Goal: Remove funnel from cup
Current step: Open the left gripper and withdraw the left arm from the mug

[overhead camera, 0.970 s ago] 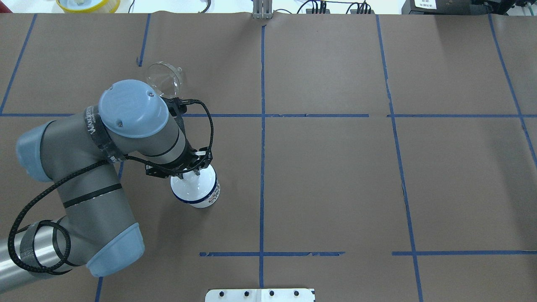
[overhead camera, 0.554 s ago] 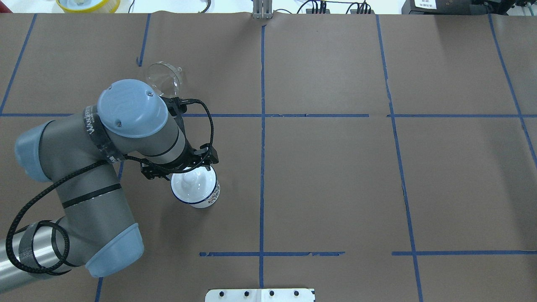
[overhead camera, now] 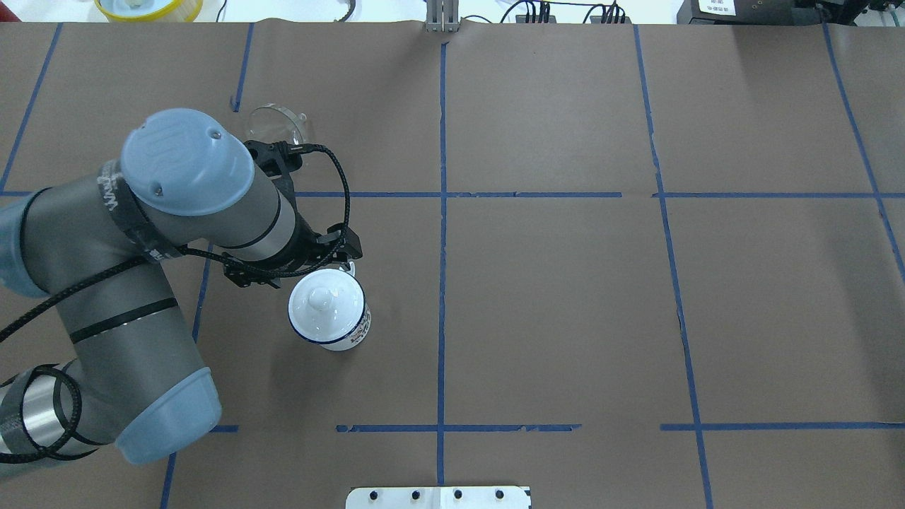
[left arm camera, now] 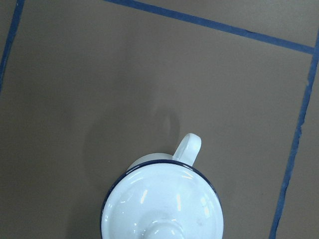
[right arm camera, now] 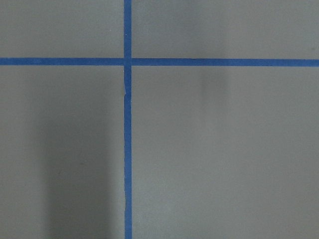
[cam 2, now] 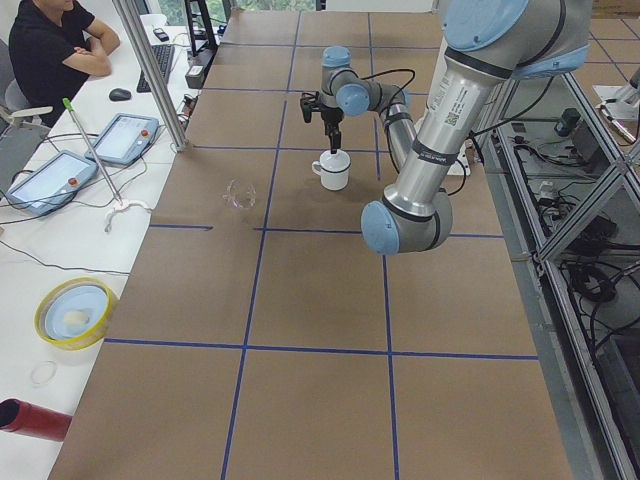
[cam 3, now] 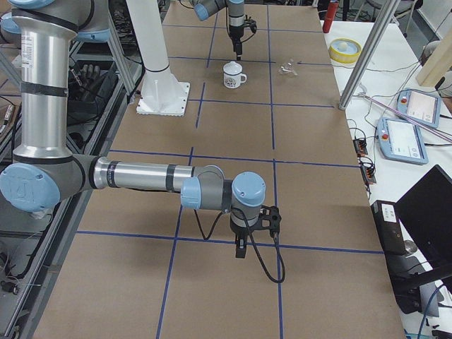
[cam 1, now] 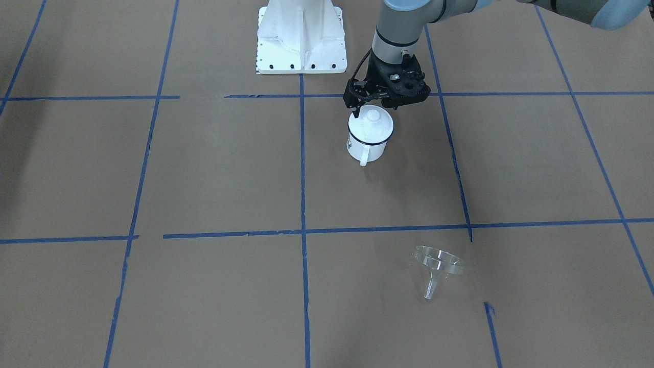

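On the brown paper-covered table [cam 1: 204, 179], you have the clear plastic funnel [cam 1: 438, 266] resting well apart from the blue-rimmed white enamel cup [cam 1: 369, 140] (removal looks complete). Left end effector [cam 1: 368, 104] hovers just beside the cup; released. Next: retract without bumping it.

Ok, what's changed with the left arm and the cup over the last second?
The left gripper rose almost straight up from the cup, so the white lid on the cup now shows whole. Whether the jaws had held the lid cannot be told. Cup, lid and funnel stayed put, the funnel lying apart from the cup.
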`<action>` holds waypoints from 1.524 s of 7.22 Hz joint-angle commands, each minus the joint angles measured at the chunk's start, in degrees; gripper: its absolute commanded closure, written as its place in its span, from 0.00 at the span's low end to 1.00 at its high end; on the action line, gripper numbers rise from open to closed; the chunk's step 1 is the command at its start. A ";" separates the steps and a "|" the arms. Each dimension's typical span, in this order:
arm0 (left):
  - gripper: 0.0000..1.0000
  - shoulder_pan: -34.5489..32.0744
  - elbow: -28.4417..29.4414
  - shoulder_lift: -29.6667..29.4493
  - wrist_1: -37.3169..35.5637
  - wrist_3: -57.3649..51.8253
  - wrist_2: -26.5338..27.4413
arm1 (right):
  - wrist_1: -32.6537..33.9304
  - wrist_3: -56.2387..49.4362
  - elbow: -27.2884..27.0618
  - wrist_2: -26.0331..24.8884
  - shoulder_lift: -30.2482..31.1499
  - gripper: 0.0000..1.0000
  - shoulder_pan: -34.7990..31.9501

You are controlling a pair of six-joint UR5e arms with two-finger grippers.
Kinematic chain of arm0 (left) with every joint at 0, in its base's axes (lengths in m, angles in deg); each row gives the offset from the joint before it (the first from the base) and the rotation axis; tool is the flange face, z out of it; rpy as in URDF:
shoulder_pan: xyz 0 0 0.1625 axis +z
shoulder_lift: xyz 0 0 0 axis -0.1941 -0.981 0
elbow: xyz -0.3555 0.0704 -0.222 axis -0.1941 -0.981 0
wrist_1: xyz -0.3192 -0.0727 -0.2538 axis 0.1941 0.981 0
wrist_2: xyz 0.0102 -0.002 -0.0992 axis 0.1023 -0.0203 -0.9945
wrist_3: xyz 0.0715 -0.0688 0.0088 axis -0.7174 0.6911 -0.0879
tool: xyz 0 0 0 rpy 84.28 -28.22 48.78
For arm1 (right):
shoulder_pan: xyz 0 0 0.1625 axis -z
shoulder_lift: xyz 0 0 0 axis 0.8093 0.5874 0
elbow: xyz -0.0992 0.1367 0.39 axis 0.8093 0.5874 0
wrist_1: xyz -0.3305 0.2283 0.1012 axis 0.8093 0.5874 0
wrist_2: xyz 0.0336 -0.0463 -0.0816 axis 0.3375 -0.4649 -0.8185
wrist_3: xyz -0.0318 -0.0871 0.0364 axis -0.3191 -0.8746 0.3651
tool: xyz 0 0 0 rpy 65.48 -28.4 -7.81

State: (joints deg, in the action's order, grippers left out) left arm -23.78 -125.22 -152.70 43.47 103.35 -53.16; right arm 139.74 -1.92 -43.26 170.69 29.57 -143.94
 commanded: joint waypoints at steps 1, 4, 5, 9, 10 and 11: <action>0.00 -7.18 -0.60 0.62 0.15 -13.67 -0.09 | 0.00 0.00 -0.03 0.00 0.00 0.00 0.00; 0.00 -25.70 3.24 5.87 5.04 -42.65 -1.31 | 0.00 0.00 0.06 0.00 0.00 0.00 0.00; 0.00 -32.37 9.10 7.81 10.47 -51.00 -6.71 | 0.00 0.00 -0.03 0.00 0.00 0.00 0.00; 0.00 -48.57 23.04 23.34 19.57 -75.19 -18.10 | 0.00 0.00 -0.03 0.00 0.00 0.00 0.00; 0.00 -52.27 22.96 28.69 19.66 -80.48 -18.11 | 0.00 0.00 -0.03 0.00 0.00 0.00 0.00; 0.00 -53.78 22.96 33.53 20.71 -81.84 -18.89 | 0.00 0.00 -0.03 0.00 0.00 0.00 0.00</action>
State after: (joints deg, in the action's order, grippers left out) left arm -74.52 -102.52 -125.35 63.17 25.27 -71.32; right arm 139.74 -1.92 -43.29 170.69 29.57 -143.94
